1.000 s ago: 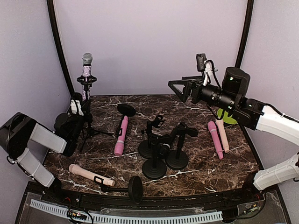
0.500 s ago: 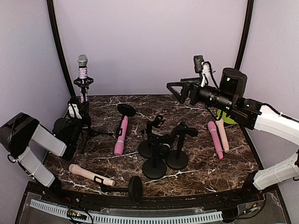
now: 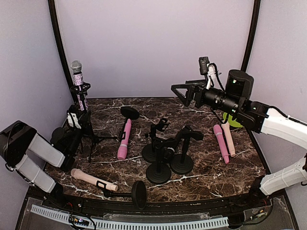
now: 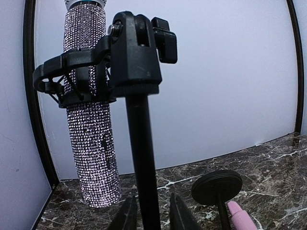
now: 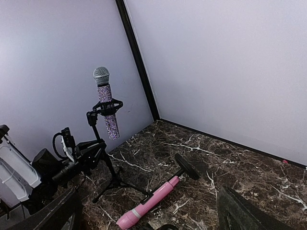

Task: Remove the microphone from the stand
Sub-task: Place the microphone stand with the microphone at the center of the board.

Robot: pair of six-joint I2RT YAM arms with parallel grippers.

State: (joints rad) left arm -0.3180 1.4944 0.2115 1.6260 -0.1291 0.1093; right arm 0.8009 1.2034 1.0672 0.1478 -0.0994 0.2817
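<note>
The microphone (image 4: 91,120) sits upright, clipped in the stand (image 4: 143,153), above the left gripper (image 4: 149,215), whose narrow-set fingers flank the pole just beside it. The right gripper (image 3: 184,91) hangs wide, well apart.

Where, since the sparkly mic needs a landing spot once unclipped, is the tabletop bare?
Bare marble runs behind the three desk stands, and front right between them and the two pink microphones. Crowded: the left side, around the tripod stand, fallen pink microphone and beige microphone.
</note>
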